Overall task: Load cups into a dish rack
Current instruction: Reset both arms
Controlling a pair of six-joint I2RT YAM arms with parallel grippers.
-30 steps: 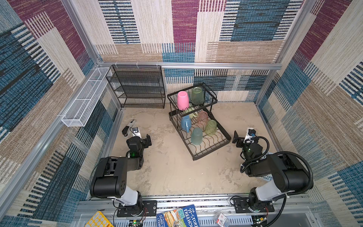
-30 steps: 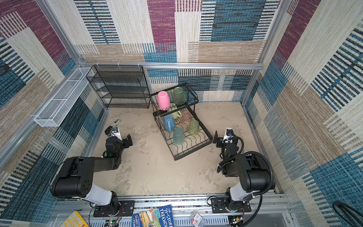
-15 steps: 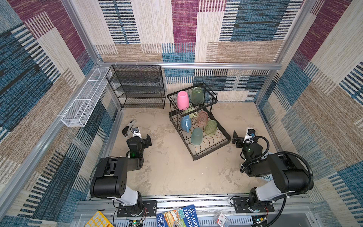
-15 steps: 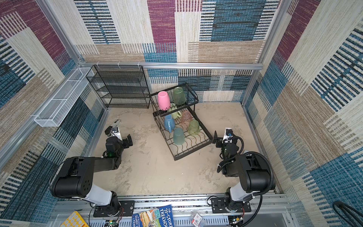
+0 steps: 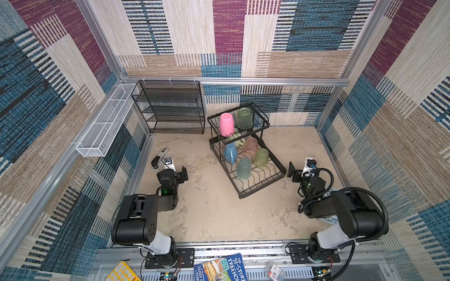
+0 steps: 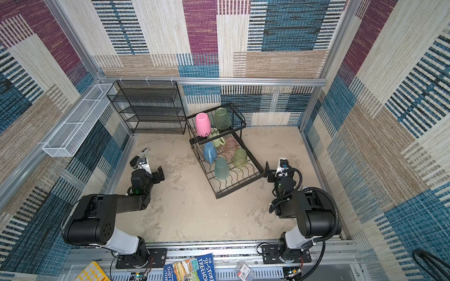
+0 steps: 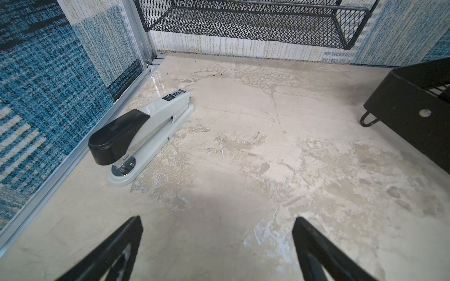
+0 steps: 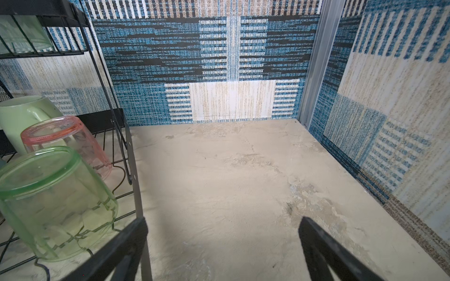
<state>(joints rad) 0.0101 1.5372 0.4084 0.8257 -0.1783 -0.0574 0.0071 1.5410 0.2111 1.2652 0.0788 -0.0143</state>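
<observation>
The black wire dish rack (image 5: 258, 180) (image 6: 234, 185) stands at the middle back of the floor, holding several cups upside down. An opaque pink cup (image 5: 226, 124) and a green tumbler (image 5: 244, 118) sit in its raised basket. On the lower tray are a pale green mug (image 5: 235, 140), a blue mug (image 5: 230, 152), a translucent pink tumbler (image 8: 65, 138), a green tumbler (image 8: 56, 202) and a teal tumbler (image 5: 243, 169). My left gripper (image 5: 174, 170) (image 7: 217, 219) rests open and empty near the left wall. My right gripper (image 5: 300, 167) (image 8: 223, 220) is open and empty beside the rack's right edge.
A grey and black stapler (image 7: 143, 131) lies by the left wall, just ahead of the left gripper. A black mesh shelf unit (image 5: 170, 107) stands at the back left. A white mesh trough (image 5: 104, 124) hangs on the left wall. Books lie at the front edge.
</observation>
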